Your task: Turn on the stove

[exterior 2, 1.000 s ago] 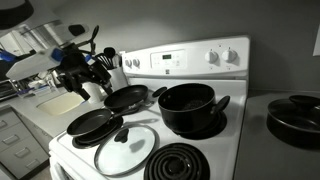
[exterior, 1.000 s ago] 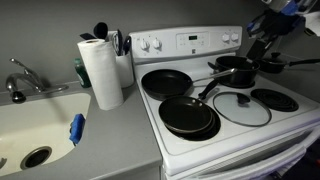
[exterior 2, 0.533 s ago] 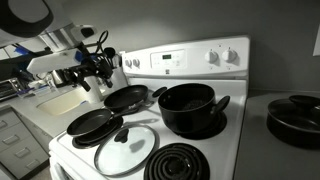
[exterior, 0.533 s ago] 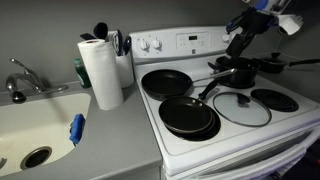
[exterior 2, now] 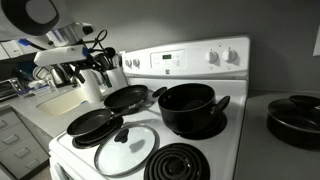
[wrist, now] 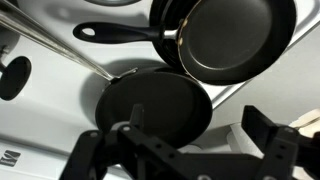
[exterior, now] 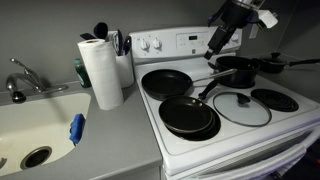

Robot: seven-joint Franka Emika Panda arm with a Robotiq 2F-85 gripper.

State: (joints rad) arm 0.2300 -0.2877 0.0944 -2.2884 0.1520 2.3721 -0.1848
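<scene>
The white stove has a raised back panel with round knobs at its left and right ends and a small display between them. It also shows in an exterior view, knobs included. My gripper hangs open and empty above the rear of the cooktop, near the frying pans, touching nothing. It also shows in an exterior view. In the wrist view my gripper is open over a black pan.
Two black frying pans and a black pot cover burners, with a glass lid between them; one coil is bare. A paper towel roll, a utensil holder and a sink stand beside the stove.
My gripper has moved up and across from over the glass lid toward the frying pans. It has stayed open. Nothing on the stove has moved.
</scene>
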